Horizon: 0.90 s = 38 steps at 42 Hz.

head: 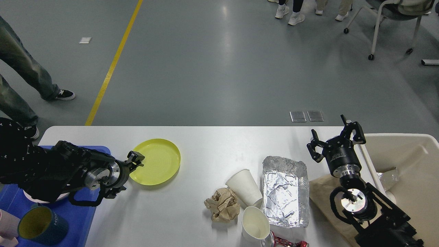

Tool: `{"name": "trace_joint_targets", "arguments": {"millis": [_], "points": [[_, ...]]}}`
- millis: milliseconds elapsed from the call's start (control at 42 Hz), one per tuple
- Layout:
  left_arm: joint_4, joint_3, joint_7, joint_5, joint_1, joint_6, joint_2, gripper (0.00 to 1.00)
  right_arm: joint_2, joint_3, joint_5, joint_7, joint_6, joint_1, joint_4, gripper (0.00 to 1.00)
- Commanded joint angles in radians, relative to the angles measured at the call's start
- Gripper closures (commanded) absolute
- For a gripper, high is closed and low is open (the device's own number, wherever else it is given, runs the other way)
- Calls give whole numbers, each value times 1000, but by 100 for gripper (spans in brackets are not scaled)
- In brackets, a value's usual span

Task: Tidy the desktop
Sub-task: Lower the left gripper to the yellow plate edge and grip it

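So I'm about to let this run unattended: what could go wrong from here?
The left gripper meets the yellow plate at its near-left rim, so a shallow pinch there could slip or push the plate across the desktop. The blue tray is crowded by a mug and largely hidden under the arm, so setting down may knock something. The right gripper, open, hangs near the foil tray and two paper cups.

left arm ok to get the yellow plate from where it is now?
Probably yes. The left tool sits open at the yellow plate's near-left rim, low over the desktop, with nothing between them.
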Motion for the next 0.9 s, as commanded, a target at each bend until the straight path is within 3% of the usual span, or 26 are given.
{"name": "trace_joint_targets", "arguments": {"millis": [0,333,500,880], "points": [[25,-15,2,1,19,0,6,6,1,1,1,0,0,0,0,0],[74,-45,-1,12,63,-4,0,16,0,0,1,0,0,0,0,0],[74,-68,1,41,79,-9,-1,31,0,0,-1,0,0,0,0,0],[96,-69,2,41,89,-106,2,64,0,0,1,0,0,0,0,0]]}}
